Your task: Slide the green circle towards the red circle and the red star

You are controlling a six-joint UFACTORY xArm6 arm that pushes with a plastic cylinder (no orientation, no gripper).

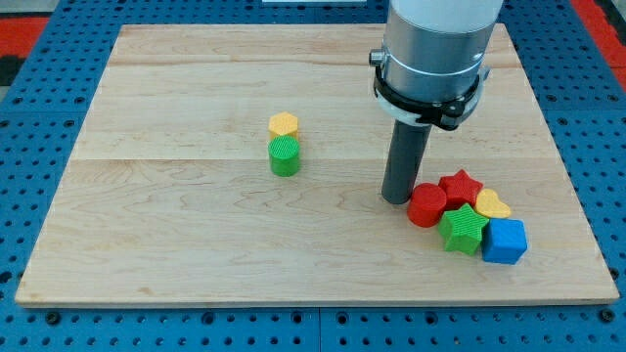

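Observation:
The green circle stands left of the board's middle, with a yellow hexagon block touching its top side. The red circle and the red star sit together in a cluster at the view's lower right. My tip rests on the board just left of the red circle, close to it or touching it, and well to the right of the green circle.
A green star, a yellow heart and a blue cube crowd the red blocks on their right and bottom sides. The wooden board ends in edges over a blue pegboard.

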